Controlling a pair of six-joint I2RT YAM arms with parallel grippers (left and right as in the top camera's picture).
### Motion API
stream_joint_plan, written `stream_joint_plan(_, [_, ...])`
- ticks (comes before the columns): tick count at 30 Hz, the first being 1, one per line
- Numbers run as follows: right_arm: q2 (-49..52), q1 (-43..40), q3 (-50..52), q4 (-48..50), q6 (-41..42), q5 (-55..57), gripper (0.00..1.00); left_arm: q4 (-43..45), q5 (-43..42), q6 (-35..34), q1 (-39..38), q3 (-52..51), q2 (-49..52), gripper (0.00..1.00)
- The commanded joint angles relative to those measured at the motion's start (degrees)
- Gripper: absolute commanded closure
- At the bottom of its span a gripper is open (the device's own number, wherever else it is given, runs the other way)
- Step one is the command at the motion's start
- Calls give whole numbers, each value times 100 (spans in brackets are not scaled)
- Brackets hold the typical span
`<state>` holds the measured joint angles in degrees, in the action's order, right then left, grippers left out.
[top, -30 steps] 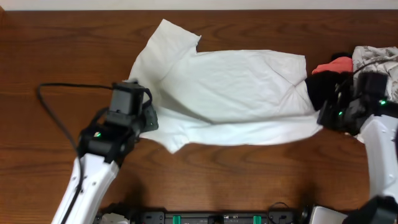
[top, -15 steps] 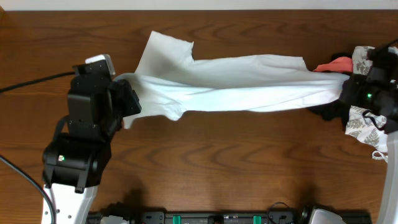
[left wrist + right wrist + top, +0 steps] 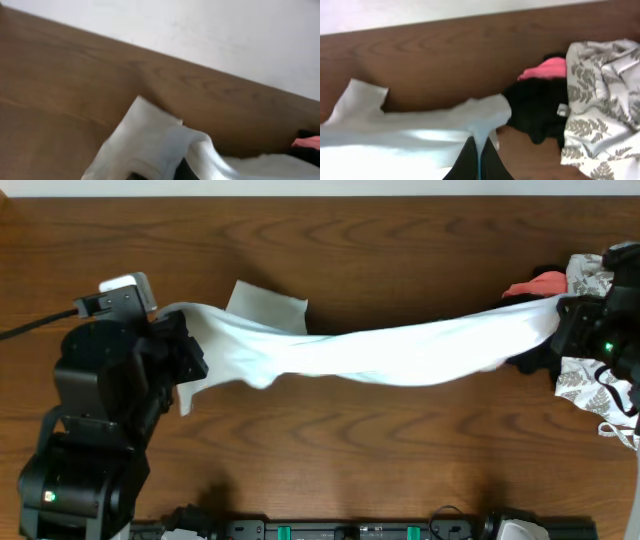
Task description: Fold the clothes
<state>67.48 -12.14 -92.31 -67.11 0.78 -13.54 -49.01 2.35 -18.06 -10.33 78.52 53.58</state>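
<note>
The clothes are one white T-shirt (image 3: 380, 350), pulled into a long sagging band between my two grippers above the wooden table (image 3: 350, 450). A sleeve (image 3: 268, 305) trails behind it. My left gripper (image 3: 185, 345) is shut on the shirt's left end. In the left wrist view the cloth (image 3: 150, 140) drapes over the dark fingers (image 3: 182, 172) and hides most of them. My right gripper (image 3: 562, 320) is shut on the right end. In the right wrist view its black fingers (image 3: 470, 160) pinch a fold of the shirt (image 3: 410, 140).
A pile of other garments lies at the table's right edge: a pink piece (image 3: 535, 284), a black one (image 3: 540, 110) and a grey leaf-patterned cloth (image 3: 605, 115). A black cable (image 3: 30, 330) runs off to the left. A white wall borders the far edge.
The shirt lay spread flat on the table a second ago. Both arms have risen with its ends, the left one up and leftward, and the cloth now hangs stretched between them.
</note>
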Motion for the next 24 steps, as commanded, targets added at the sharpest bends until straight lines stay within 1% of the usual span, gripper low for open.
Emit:
stream_joint_plan(1, [310, 98, -79, 129, -85, 22, 99, 258, 74, 234, 31, 101, 400, 94])
stream_joint_plan(6, [1169, 136, -79, 619, -85, 20, 99, 1075, 74, 605, 31, 101, 1381, 94])
stream_joint_plan(9, [1862, 260, -79, 1296, -85, 20, 99, 1864, 74, 855, 98, 101, 2076, 94])
stream_joint_plan(12, [2562, 446, -81, 2295, -85, 0, 99, 2938, 70, 909, 284, 103, 2754, 94])
stream_joint_plan(15, [3239, 645, -129, 3687, -111, -107, 99, 4428, 66, 925, 520, 114, 3335, 94])
stream_joint_plan(17, [3519, 732, -341, 4266, -101, -72, 99, 5171, 22, 925, 629, 214, 3576, 94])
stream_joint_plan(20, [3663, 750, -846, 4603, 225, 149, 99, 5587, -46, 822, 769, 595, 3720, 94])
stream_joint_plan(22, [3668, 741, -1261, 4656, 256, 358, 99, 5574, -125, 778, 844, 909, 3733, 94])
stream_joint_plan(24, [3668, 717, -1762, 4507, 227, 544, 99, 5525, -297, 778, 903, 1161, 3733, 94])
